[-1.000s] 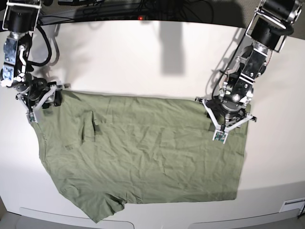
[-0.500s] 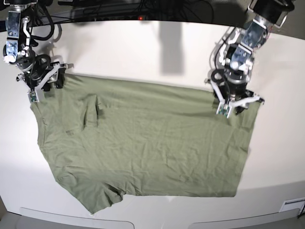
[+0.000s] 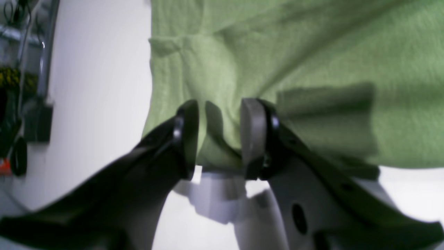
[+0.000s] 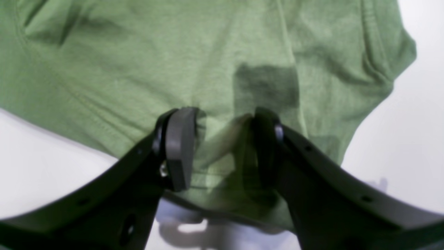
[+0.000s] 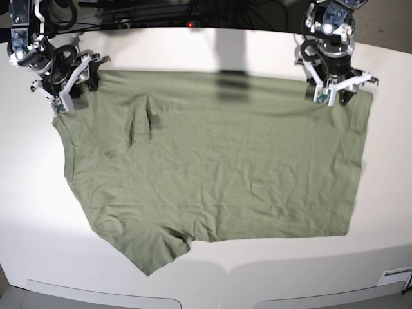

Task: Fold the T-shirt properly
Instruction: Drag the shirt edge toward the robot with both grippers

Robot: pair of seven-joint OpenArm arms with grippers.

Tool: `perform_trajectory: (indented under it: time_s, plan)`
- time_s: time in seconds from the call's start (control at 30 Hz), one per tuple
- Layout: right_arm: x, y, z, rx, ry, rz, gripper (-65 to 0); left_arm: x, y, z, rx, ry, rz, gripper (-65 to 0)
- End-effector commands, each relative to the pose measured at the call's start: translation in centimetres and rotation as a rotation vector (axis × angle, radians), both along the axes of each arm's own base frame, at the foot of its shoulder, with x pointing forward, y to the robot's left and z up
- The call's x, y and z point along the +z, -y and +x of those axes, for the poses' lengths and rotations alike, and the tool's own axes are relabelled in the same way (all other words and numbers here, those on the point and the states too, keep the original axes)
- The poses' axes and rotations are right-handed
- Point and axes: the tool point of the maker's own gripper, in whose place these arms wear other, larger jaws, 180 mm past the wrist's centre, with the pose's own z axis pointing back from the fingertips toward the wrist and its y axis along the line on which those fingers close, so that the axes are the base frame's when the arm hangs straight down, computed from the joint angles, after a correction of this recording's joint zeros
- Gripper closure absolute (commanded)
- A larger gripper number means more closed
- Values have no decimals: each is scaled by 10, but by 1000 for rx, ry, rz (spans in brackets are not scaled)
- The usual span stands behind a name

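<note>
The sage-green T-shirt [image 5: 219, 167] lies spread on the white table [image 5: 193, 45], wrinkled, with a small fold [image 5: 140, 122] near its left part. My left gripper [image 5: 336, 92] is at the shirt's far right corner and shut on the hem; the left wrist view shows cloth [image 3: 222, 86] bunched between its fingers [image 3: 253, 135]. My right gripper [image 5: 69, 87] is at the far left corner, shut on the shirt edge; the right wrist view shows cloth [image 4: 208, 62] pinched between its fingers [image 4: 178, 146]. The white label mark is not visible.
A sleeve [image 5: 151, 248] points toward the table's front edge [image 5: 206, 286]. Dark cables and equipment [image 5: 161, 9] run along the back edge behind both arms. Bare table lies to the right of the shirt [image 5: 386, 193].
Both grippers have moved toward the back of the table, dragging the shirt's far edge with them. The whole shirt has slid back and lies flatter.
</note>
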Motion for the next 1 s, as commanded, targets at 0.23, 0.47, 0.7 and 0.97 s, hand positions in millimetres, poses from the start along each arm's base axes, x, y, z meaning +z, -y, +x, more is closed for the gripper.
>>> perform_trajectory:
  time_s: [0.23, 0.47, 0.7, 0.97]
  plan:
    - [5, 4, -28, 5, -36, -105, -280, -34, 18, -107, 62, -415, -105, -219]
    - [9, 13, -39, -118, -5, -83, -280, -37, 11, -141, 50, -481, -55, -219]
    - [9, 22, -55, -130, -35, -96, -279, -37, 11, -150, 32, -481, -44, -219]
    - [4, 20, -70, -136, -73, -93, -280, -37, 10, -151, 35, -488, -42, -219]
